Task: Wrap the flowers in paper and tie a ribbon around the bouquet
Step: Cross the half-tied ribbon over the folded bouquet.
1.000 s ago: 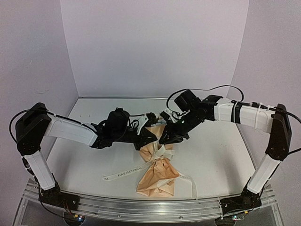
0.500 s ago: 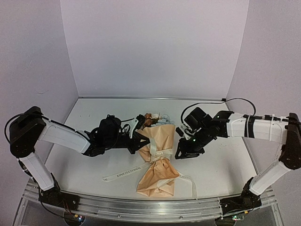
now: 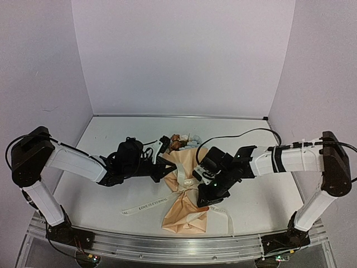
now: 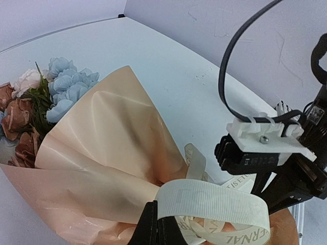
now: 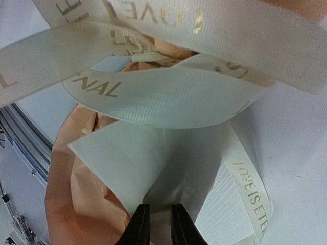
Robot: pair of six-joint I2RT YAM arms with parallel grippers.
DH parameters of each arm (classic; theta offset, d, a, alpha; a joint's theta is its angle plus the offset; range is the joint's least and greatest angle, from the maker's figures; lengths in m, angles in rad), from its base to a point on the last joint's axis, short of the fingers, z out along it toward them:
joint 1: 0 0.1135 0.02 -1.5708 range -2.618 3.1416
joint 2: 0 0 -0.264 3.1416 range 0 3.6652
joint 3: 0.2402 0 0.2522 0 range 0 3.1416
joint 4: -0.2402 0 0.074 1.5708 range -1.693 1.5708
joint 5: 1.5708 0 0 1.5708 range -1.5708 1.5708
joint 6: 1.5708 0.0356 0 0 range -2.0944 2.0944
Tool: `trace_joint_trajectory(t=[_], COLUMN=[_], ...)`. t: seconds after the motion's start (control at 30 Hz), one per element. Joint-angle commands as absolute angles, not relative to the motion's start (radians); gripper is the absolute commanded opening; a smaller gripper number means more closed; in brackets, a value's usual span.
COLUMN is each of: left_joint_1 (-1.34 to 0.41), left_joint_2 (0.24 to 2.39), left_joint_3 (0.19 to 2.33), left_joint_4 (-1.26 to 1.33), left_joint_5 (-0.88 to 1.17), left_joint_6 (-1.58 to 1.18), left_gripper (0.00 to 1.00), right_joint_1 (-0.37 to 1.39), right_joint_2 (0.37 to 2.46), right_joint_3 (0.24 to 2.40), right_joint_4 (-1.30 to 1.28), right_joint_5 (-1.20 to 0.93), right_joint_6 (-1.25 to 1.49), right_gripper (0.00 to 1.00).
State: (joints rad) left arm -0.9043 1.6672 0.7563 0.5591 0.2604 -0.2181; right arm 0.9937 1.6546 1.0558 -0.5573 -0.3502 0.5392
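Bouquet [image 3: 186,215] lies on the worktop [image 3: 106,137] between the two arms. Flowers [image 3: 179,141] point to the back wall, flared paper [image 4: 102,148] foot points to the near rail. Ribbon [image 3: 150,205] goes round the narrow waist. One lettered tail lies flat on the worktop to the left, another trails past the foot on the right. Left pincer [image 4: 153,224] is fully closed, nipping a ribbon band on the bouquet's left side. Right pincer [image 5: 158,219] is on the waist's right side, fingers [image 5: 139,224] parted and gripping nothing. Loose loops hang between the two.
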Motion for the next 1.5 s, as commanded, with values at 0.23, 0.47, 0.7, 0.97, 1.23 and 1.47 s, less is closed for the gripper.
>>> trace_joint_trajectory(t=[0.23, 0.47, 0.7, 0.97, 1.23, 1.47], left_joint_1=[-0.911, -0.911, -0.910, -0.910, -0.910, -0.910], left_joint_2=[1.631, 1.637, 1.623, 1.602, 1.595, 1.589], left_joint_3=[0.681, 0.702, 0.713, 0.723, 0.732, 0.738], left_joint_4=[0.541, 0.496, 0.476, 0.455, 0.446, 0.438], left_joint_5=[0.330, 0.367, 0.361, 0.351, 0.352, 0.349], left_joint_6=[-0.189, -0.163, -0.144, -0.128, -0.121, -0.116], left_gripper=[0.00, 0.00, 0.00, 0.00, 0.00, 0.00], right_joint_1=[1.016, 1.053, 1.053, 1.052, 1.051, 0.920], right_joint_2=[1.761, 1.806, 1.642, 1.464, 1.460, 1.570], right_joint_3=[0.953, 0.927, 0.951, 0.969, 0.921, 0.894], right_joint_4=[-0.408, -0.389, -0.501, -0.567, -0.389, -0.135], right_joint_5=[-0.343, -0.266, -0.231, -0.158, 0.042, -0.039], right_joint_6=[0.522, 0.497, 0.400, 0.287, 0.019, 0.114], right_gripper=[0.19, 0.21, 0.34, 0.49, 0.59, 0.54])
